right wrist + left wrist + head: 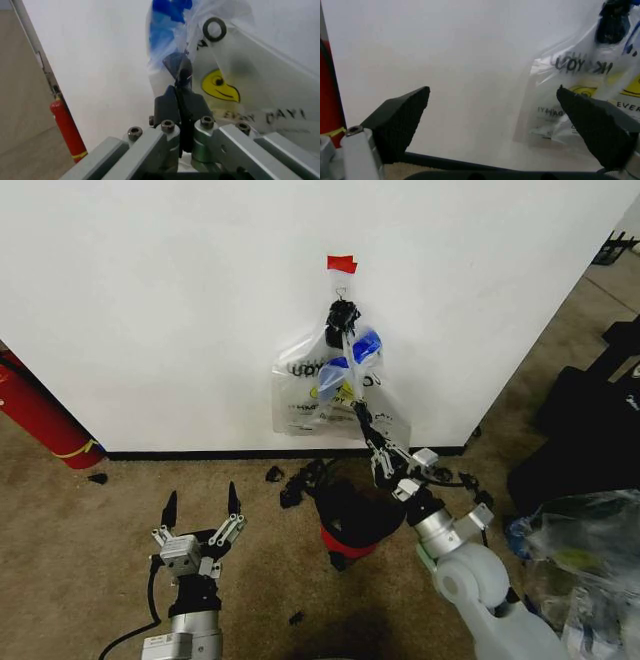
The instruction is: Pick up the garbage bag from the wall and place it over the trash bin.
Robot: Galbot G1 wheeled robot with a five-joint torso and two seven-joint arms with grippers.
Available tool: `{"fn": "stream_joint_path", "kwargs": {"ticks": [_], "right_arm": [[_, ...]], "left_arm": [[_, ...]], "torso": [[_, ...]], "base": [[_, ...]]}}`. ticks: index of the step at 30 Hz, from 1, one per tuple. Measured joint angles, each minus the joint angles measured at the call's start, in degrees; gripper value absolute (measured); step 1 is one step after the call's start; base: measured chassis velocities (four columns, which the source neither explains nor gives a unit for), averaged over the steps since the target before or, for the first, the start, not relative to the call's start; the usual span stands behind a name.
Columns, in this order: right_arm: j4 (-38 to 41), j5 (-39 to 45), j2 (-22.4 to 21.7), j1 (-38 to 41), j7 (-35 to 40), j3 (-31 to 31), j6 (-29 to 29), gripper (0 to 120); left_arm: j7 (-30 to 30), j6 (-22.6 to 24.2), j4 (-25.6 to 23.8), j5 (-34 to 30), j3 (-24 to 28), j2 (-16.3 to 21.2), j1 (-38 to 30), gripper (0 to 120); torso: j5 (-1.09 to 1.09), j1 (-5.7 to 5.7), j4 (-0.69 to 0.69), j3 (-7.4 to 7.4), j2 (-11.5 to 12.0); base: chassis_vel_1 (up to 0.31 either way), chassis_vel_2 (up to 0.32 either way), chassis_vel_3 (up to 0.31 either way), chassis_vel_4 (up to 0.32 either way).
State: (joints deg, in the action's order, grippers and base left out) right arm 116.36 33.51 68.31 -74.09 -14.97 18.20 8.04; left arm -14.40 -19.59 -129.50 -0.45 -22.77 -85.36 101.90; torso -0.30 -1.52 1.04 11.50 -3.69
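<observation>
Right pincer (pixel 358 408) was clamped on the garbage bag (pixel 350 365), above the trash bin (pixel 352 520). The right wrist view caught its smiley print; left pincer (pixel 201 507) hung open left of the bin.

The garbage bag (pixel 352 365) hangs against the wall (pixel 150 300) beneath a tape strip (pixel 341 264), in front of a second lettered bag (pixel 300 405). The trash bin (pixel 352 518) stands on the floor (pixel 90 550) directly below the bags, just before the baseboard (pixel 200 453). The right end effector (pixel 358 408) reaches up over the bin to the garbage bag, closed on its lower part. The left end effector (pixel 200 505) hovers left of the bin, fingers spread. A cylinder (pixel 35 415) leans at the far left against the wall. A bag pile (pixel 585 555) lies at the right.
</observation>
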Motion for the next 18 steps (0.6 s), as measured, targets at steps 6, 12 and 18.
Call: {"fn": "stream_joint_path", "kwargs": {"ticks": [6,12,18], "right_arm": [[0.9,-3.1,-0.2,-3.9,-1.7,2.5,2.6,0],[2.2,-5.0,0.2,-8.7,-4.5,5.6,5.5,0],[2.4,-7.0,1.1,-11.9,-6.0,7.2,8.6,0]], "left_arm": [[0.0,0.5,-0.3,-0.6,0.1,0.8,-0.4,100],[0.1,0.5,-1.0,-0.6,0.5,1.4,0.0,100],[0.1,0.3,-1.5,-0.6,0.7,1.9,0.2,100]], "torso": [[0.00,0.00,0.00,0.00,0.0],[-0.01,0.00,0.00,0.00,0.0],[0.00,0.00,0.00,0.00,0.0]], "base": [[0.000,0.000,0.000,0.000],[0.000,0.000,0.000,0.000],[0.000,0.000,0.000,0.000]]}}
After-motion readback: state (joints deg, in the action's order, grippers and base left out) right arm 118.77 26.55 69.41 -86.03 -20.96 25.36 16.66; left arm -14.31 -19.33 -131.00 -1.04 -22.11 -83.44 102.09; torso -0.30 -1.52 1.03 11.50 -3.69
